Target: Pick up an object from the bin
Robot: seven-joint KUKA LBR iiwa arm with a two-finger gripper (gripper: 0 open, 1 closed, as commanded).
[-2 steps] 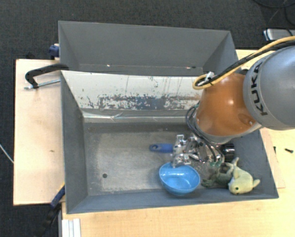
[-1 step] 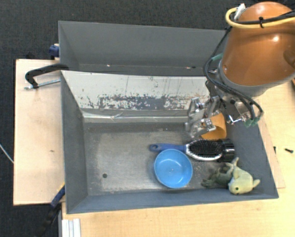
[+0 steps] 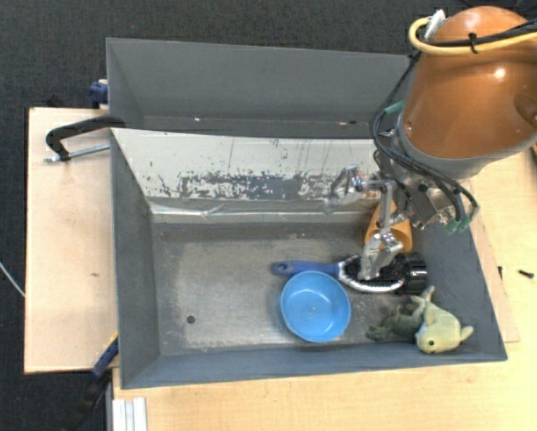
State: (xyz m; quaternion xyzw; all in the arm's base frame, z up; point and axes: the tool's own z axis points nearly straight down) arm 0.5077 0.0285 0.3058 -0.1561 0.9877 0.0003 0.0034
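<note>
My gripper (image 3: 379,246) hangs low at the bin's right side, just above a black thing with a white ring (image 3: 385,277) on the floor. An orange thing (image 3: 400,239) lies right behind the gripper, partly hidden by it. A round blue bowl lies to the gripper's lower left and touches the black thing's left side. A yellow-green soft toy (image 3: 438,331) with a darker green part lies in the near right corner.
The arm's orange dome and its cables hang over the bin's far right corner. The bin's right wall is close to the gripper. The bin's left half shows bare grey floor.
</note>
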